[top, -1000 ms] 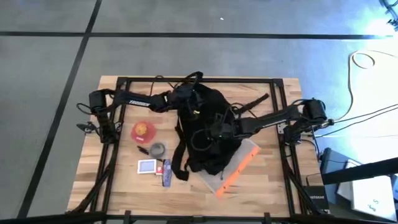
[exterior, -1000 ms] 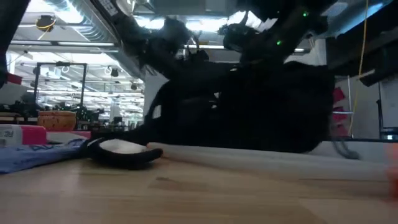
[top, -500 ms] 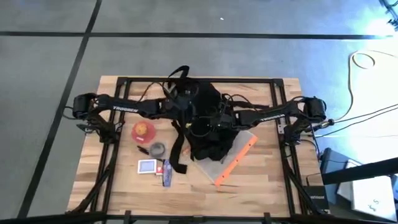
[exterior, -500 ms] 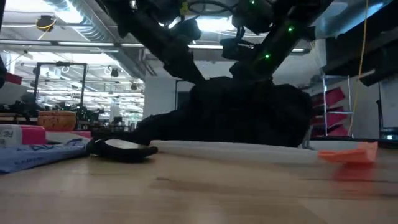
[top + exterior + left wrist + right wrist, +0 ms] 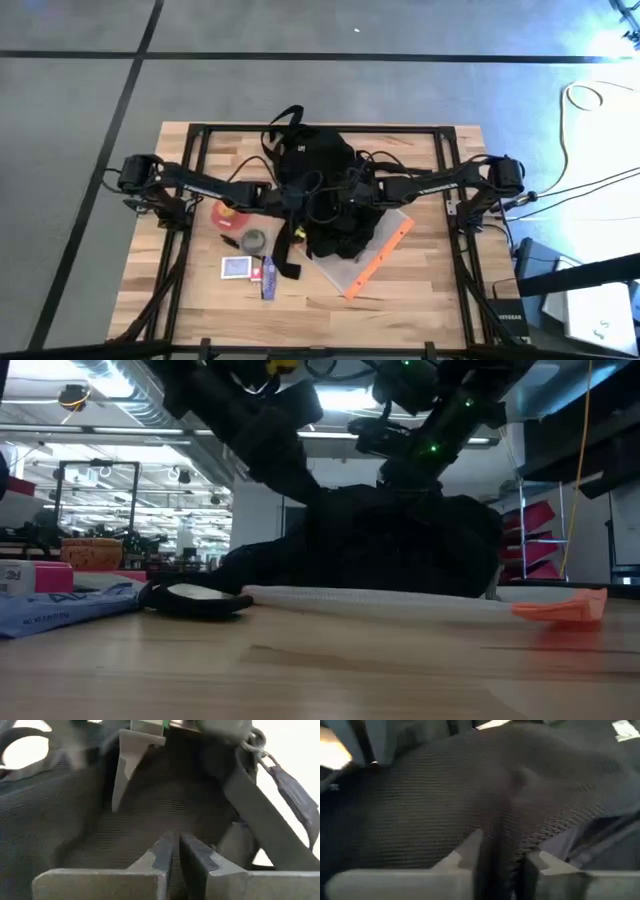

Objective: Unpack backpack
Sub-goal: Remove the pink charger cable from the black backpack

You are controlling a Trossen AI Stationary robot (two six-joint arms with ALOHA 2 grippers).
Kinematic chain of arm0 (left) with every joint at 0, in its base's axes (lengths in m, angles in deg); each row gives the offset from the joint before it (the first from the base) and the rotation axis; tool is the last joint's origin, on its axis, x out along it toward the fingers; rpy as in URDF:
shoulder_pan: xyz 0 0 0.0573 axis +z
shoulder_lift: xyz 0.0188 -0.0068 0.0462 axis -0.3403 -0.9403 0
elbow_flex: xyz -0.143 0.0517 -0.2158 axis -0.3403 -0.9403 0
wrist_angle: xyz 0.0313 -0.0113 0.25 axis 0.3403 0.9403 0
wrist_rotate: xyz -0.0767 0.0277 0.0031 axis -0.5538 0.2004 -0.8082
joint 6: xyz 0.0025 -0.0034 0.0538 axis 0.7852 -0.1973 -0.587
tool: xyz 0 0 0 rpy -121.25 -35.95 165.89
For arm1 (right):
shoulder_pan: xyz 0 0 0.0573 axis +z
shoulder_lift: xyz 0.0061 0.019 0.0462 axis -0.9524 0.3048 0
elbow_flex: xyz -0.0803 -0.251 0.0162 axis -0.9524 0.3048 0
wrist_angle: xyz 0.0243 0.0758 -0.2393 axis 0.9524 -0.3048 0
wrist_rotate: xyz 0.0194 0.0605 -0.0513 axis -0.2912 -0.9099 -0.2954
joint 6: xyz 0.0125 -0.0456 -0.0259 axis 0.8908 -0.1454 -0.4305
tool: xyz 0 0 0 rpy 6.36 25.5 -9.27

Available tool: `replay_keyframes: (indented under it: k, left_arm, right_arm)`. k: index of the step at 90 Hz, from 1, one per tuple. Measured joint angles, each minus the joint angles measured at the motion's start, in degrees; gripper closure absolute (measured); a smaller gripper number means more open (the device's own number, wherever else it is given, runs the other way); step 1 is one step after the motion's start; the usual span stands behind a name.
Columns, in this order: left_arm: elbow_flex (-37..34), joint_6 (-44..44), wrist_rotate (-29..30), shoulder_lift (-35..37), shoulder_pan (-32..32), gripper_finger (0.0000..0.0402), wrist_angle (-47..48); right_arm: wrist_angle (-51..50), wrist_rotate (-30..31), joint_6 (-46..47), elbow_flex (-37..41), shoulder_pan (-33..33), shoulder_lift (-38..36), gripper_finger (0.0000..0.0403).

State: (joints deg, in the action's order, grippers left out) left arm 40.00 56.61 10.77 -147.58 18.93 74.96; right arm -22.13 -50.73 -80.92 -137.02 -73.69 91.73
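Note:
The black backpack (image 5: 325, 175) lies bunched at the table's middle, its straps (image 5: 285, 245) trailing toward the near edge. In the low view the backpack (image 5: 400, 550) is a dark mound under both arms. My left gripper (image 5: 300, 195) reaches in from the left over the pack's left side. In its wrist view the left gripper (image 5: 176, 851) is shut, close over mesh fabric (image 5: 150, 810). My right gripper (image 5: 350, 190) comes from the right, and there the right gripper (image 5: 502, 857) is shut on the pack's fabric. My left gripper's shut fingertips (image 5: 162, 851) stand close over the backpack's mesh fabric; I cannot tell whether they touch it. My right gripper pinches a raised fold of the backpack's black woven fabric (image 5: 495, 837) between its two fingers, slanting down from the table's right. The pack's bottom rests on the table.
A clear pouch with an orange edge (image 5: 385, 250) lies partly under the pack's near right side. Left of the pack lie a red round item (image 5: 232, 208), a grey round item (image 5: 255, 240), a small card (image 5: 236, 266) and a blue packet (image 5: 268, 280).
My right gripper has gone toward the far edge, and the backpack has been drawn that way and bunched up, uncovering more of the orange-edged pouch. My left gripper has gone from the pack's far top toward the near edge, down its left side.

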Motion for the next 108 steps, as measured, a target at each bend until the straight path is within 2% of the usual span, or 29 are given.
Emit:
replay_keyframes:
  k: [11, 24, 31, 39, 48, 59, 70, 87, 98, 108]
  left_arm:
    - [0.0, -5.2, -5.0, -2.5, -0.2, 0.0385, -1.0]
    - [0.0, -5.4, -6.3, -5.6, -0.1, 0.0385, -1.3]
    - [0.0, -5.1, -6.2, -6.6, -0.1, 0.0385, -1.1]
    - [0.0, -3.9, -5.7, -7.3, -0.1, 0.0385, -1.6]
    - [0.0, -4.0, -5.7, -7.2, -0.1, 0.0385, -2.1]
    - [0.0, -4.4, -5.5, -7.2, 0.3, 0.0385, -2.7]
    - [0.0, -5.4, -5.5, -7.2, 0.8, 0.0385, -3.3]
    - [0.0, -5.4, -5.5, -7.2, 1.3, 0.0385, -3.1]
    - [0.0, -5.8, -5.5, -7.2, 1.3, 0.0385, -3.2]
    - [0.0, -5.9, -5.5, -7.2, 1.3, 0.0385, -3.3]
  right_arm:
    - [1.0, -1.0, -2.2, 0.0, 0.1, -0.2, 0.0238]
    - [-0.4, -1.6, -5.6, -0.4, 0.1, -3.1, 0.0136]
    - [-1.5, -4.6, -6.6, -1.5, 0.1, -5.3, 0.0097]
    - [-4.1, -7.4, -7.1, -2.6, 0.7, -8.1, 0.0070]
    - [-12.0, -7.4, -7.2, -4.0, 2.0, -10.8, 0.0059]
    - [-21.5, -3.9, -5.2, -5.3, 3.2, -13.5, 0.0057]
    - [-26.9, -3.9, -1.7, -5.8, 4.2, -16.4, 0.0057]
    - [-41.4, -3.8, 0.2, -5.7, 5.7, -18.1, 0.0057]
    - [-45.8, -2.9, -3.7, -4.1, 7.8, -17.2, 0.0057]
    - [-43.6, -0.2, -6.8, -2.5, 10.0, -17.0, 0.0069]
